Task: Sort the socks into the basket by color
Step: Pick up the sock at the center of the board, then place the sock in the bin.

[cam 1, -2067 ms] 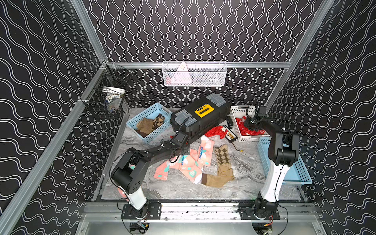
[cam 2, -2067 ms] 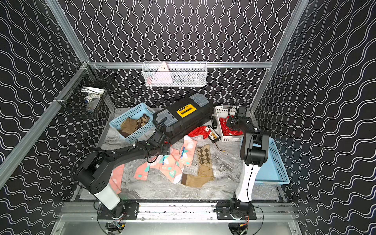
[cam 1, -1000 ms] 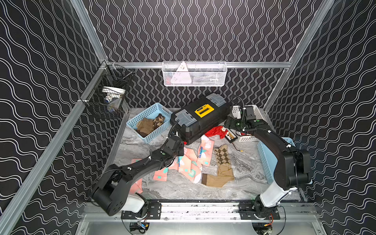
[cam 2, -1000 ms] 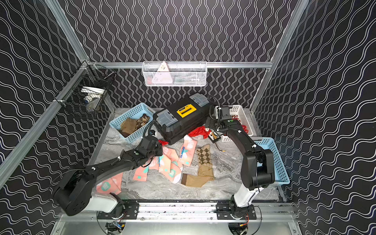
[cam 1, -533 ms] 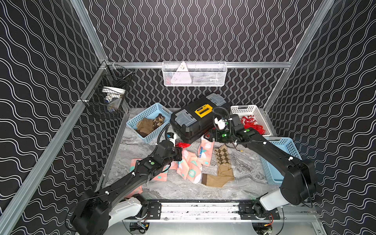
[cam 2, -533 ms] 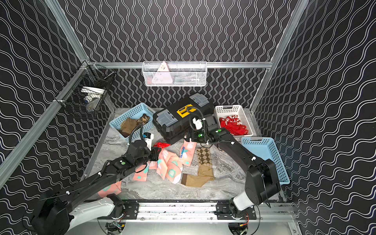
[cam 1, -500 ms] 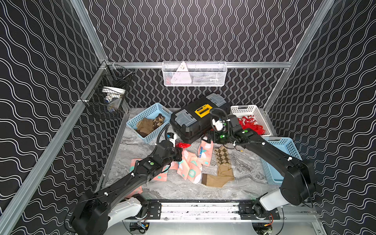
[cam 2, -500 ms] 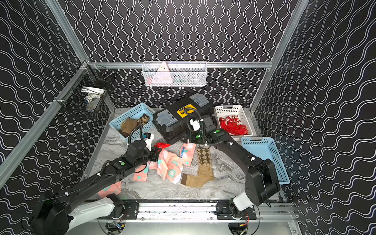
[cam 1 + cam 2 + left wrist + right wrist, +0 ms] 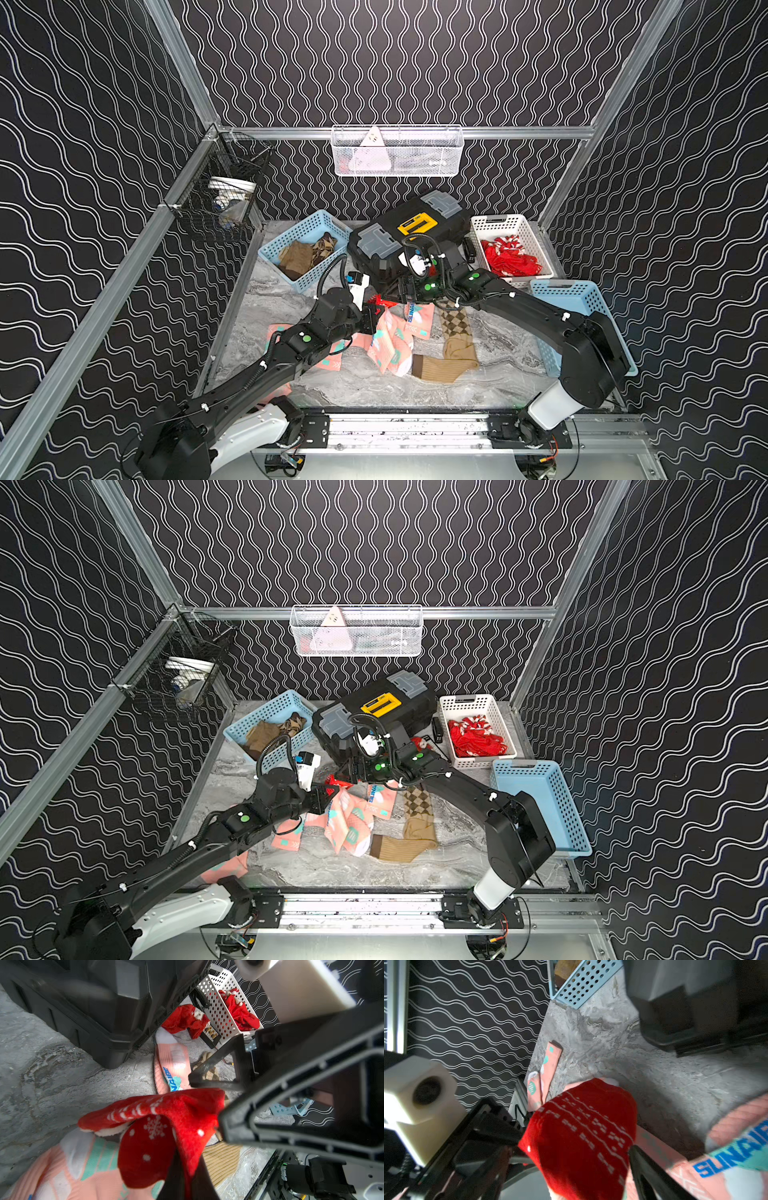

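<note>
The left gripper [image 9: 374, 314] is clamping its jaws on the red snowflake sock [image 9: 158, 1126], holding it clear above the pink socks [image 9: 390, 345] mid-table — a hand-off, I judge — while the right gripper [image 9: 574, 1144] is straddling it, jaws apart, being nearer the white basket [image 9: 478, 249] of reds.

The grey marbled table [image 9: 357, 382] carries a black toolbox [image 9: 386, 245] at the back, between a blue basket [image 9: 318, 274] of brown socks and a white basket [image 9: 496, 222] of red ones. A second blue basket [image 9: 582, 299] stands nearer on the right. Pink socks [image 9: 390, 345] lie heaped mid-table, touching an argyle sock [image 9: 455, 328] and a tan sock [image 9: 442, 368].
</note>
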Tool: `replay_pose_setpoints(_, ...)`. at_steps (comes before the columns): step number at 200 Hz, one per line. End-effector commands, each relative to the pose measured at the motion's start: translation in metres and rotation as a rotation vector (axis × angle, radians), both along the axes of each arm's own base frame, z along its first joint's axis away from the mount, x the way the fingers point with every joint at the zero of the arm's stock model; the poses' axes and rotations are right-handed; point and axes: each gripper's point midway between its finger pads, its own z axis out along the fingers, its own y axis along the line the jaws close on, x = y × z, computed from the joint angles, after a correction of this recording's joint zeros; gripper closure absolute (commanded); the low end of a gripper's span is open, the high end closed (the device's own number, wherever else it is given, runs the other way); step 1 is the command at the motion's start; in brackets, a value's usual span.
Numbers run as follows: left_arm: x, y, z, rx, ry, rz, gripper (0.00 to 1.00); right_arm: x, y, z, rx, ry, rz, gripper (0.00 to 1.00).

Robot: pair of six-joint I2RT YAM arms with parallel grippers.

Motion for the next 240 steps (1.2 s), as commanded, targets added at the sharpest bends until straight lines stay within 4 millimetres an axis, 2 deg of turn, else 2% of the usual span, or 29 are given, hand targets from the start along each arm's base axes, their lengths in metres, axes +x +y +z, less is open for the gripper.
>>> replay_pose_setpoints(1, 0.003, -0.008, 0.019, -0.048, -0.041, -0.021, 1.00, -0.008, 0.010, 0.014, 0.079, 0.014, 0.041, 0.18)
replay_pose_setpoints(39, 0.004, -0.010, 0.022, -0.051, -0.048, -0.026, 1.00, -0.017, 0.012, 0.016, 0.108, 0.039, 0.074, 0.51)
replay_pose_setpoints(72, 0.005, -0.010, 0.025, -0.052, -0.055, -0.028, 1.00, -0.020, 0.010, 0.014, 0.095, 0.044, 0.079, 0.89)
replay_pose_setpoints(86, 0.005, -0.011, 0.026, -0.052, -0.056, -0.032, 1.00, -0.019, 0.008, 0.014, 0.086, 0.037, 0.071, 0.99)
replay_pose_setpoints(103, 0.004, -0.011, 0.026, -0.052, -0.052, -0.035, 1.00, -0.018, 0.007, 0.016, 0.080, 0.024, 0.062, 1.00)
replay_pose_setpoints(113, 0.003, -0.010, 0.024, -0.047, -0.046, -0.034, 0.94, -0.017, 0.005, 0.018, 0.074, 0.013, 0.057, 1.00)
replay_pose_setpoints(126, 0.001, -0.009, 0.022, -0.039, -0.040, -0.033, 0.83, -0.015, 0.003, 0.019, 0.058, -0.001, 0.048, 1.00)
replay_pose_setpoints(149, -0.002, -0.006, 0.016, -0.019, -0.020, -0.031, 0.48, -0.011, -0.003, 0.025, 0.042, -0.028, 0.020, 1.00)
replay_pose_setpoints(166, -0.005, -0.001, 0.010, -0.005, 0.001, -0.018, 0.37, -0.007, -0.010, 0.030, 0.027, -0.048, 0.000, 1.00)
replay_pose_setpoints(187, -0.007, 0.004, 0.005, 0.015, 0.016, -0.001, 0.33, -0.001, -0.020, 0.036, 0.007, -0.069, -0.032, 1.00)
replay_pose_setpoints(209, -0.009, 0.009, 0.008, 0.021, 0.009, 0.015, 0.33, 0.010, -0.035, 0.042, -0.022, -0.098, -0.087, 1.00)
replay_pose_setpoints(225, -0.009, 0.012, 0.010, 0.035, 0.006, 0.023, 0.33, 0.024, -0.054, 0.049, -0.056, -0.131, -0.148, 1.00)
replay_pose_setpoints(240, -0.008, 0.012, 0.010, 0.048, 0.012, 0.025, 0.33, 0.045, -0.080, 0.058, -0.087, -0.164, -0.238, 1.00)
